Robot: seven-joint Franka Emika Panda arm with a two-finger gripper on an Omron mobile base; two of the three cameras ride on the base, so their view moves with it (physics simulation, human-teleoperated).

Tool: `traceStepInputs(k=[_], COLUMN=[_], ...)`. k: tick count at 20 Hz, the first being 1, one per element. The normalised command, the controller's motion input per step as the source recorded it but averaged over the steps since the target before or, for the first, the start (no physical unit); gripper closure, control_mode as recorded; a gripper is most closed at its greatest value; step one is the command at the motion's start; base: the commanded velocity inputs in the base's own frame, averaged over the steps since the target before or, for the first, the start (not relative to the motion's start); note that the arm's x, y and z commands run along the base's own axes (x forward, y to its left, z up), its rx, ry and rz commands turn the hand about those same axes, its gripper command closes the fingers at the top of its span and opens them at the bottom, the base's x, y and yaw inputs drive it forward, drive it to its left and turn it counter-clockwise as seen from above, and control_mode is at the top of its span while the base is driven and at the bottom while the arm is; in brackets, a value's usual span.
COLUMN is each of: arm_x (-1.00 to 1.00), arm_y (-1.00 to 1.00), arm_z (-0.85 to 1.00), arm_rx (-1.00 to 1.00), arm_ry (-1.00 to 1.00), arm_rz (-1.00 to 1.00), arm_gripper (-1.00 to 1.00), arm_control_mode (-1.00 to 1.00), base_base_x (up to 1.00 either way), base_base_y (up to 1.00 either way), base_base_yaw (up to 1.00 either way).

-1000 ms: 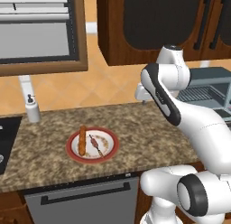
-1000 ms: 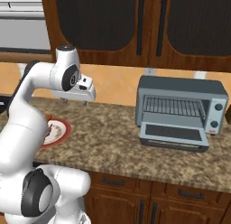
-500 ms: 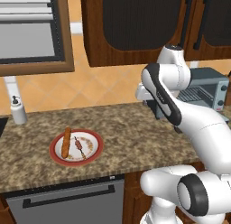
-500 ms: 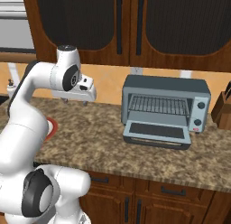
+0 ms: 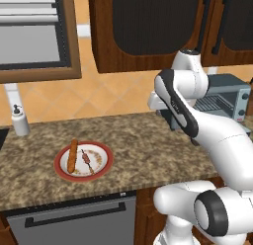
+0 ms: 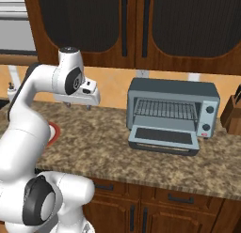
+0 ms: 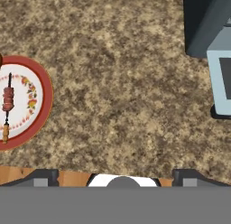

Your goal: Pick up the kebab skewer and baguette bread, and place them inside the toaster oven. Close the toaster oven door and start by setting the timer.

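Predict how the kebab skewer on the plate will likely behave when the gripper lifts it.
The kebab skewer looks thin, so probably light and stiff. Its meat chunks sit mid-stick, so a central grip likely stays balanced. Lying flat on the plate, it may slide or roll if nudged.

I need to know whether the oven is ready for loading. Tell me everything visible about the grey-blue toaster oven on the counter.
The boxy grey-blue toaster oven stands on the speckled brown granite counter, against the orange tiled wall, under dark wooden cabinets. Its door, a dark window in a pale frame, hangs open, folded down in front. A wire rack spans the bare cavity. A panel on the right carries two small knobs. Nothing touches the oven except the counter.
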Motion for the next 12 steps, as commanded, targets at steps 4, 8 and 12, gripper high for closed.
traceStepInputs(k=[4,8,12], arm_x=[-0.07,-0.28,-0.51], arm_y=[0.0,-0.27,-1.0], arm_z=[0.0,-0.29,-0.03], arm_rx=[0.0,-0.04,0.05], arm_ry=[-0.01,-0.1,-0.63], arm_rz=[0.0,0.05,0.46], arm_gripper=[-1.0,-1.0,-1.0], arm_control_mode=[-1.0,-1.0,-1.0], base_base_x=[0.0,0.0,0.0], base_base_y=[0.0,0.0,0.0], base_base_yaw=[0.0,0.0,0.0])
